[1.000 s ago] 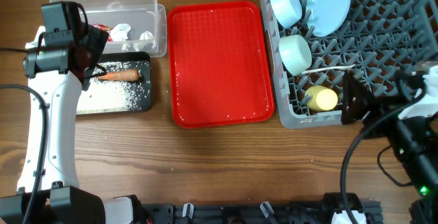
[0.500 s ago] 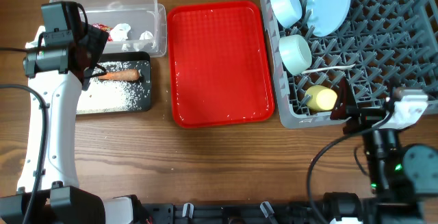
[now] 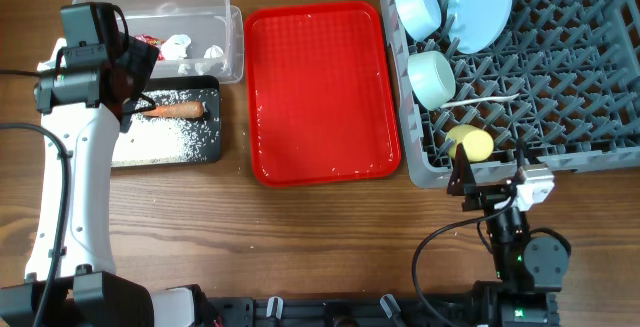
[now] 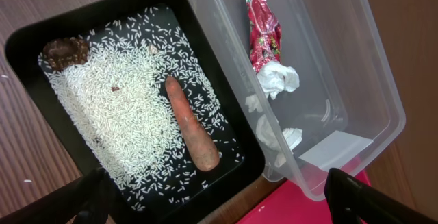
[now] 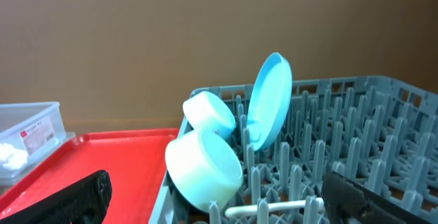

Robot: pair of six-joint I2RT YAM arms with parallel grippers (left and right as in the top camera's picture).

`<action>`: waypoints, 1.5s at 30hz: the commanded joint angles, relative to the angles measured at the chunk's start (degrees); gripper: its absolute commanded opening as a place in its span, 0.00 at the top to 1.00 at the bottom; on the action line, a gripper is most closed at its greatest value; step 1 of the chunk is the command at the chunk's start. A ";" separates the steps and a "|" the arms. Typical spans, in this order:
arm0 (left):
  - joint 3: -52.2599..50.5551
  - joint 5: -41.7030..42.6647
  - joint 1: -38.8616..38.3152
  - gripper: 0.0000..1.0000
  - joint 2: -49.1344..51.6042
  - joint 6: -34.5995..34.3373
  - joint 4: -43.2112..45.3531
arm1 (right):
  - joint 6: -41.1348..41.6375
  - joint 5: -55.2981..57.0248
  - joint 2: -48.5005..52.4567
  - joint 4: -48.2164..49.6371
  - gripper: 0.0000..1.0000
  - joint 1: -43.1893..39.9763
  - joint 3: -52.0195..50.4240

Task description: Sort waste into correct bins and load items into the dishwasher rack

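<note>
The waste shows best from the left wrist. A tapered orange carrot lies on a bed of loose white rice in the black tray. A small brown food scrap sits in one corner, which I cannot make out from overhead because the arm covers that end. Just beside the tray's long side is the clear tub, holding a twisted red snack wrapper and wads of crumpled white tissue. The left gripper hangs above both bins, released, its fingers spread wide. Only the overhead view shows the yellow cup, on its side at the near left corner of the grey dishwasher rack, with the white spoon lying across the pegs beyond it. The right wrist view shows the light-blue plate on edge between pegs, leaning slightly, and the 2 pale blue bowls tipped on their sides along the rack's left side. The red serving tray lies between the bins and the rack. The right gripper is over the wooden table just in front of the rack, near the cup, its fingers parted and gripping nothing.
</note>
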 commanded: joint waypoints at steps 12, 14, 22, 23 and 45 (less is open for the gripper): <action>0.28 -0.72 0.17 0.00 0.07 0.96 0.11 | 1.18 -0.33 -2.75 -4.46 0.00 -0.24 -1.62; 0.28 -0.72 0.15 0.00 0.07 0.96 0.11 | 1.20 -0.33 -2.75 -4.46 0.00 -0.24 -1.64; 0.24 -0.76 0.11 0.00 -0.83 1.25 -1.64 | 1.18 -0.33 -2.75 -4.46 0.00 -0.24 -1.64; 0.09 -0.79 -0.42 0.00 -1.53 1.40 -1.60 | 1.20 -0.33 -2.75 -4.46 0.00 -0.24 -1.62; -70.47 9.97 -9.09 0.00 -71.60 40.41 52.65 | 1.20 -0.33 -2.75 -4.46 0.00 -0.24 -1.64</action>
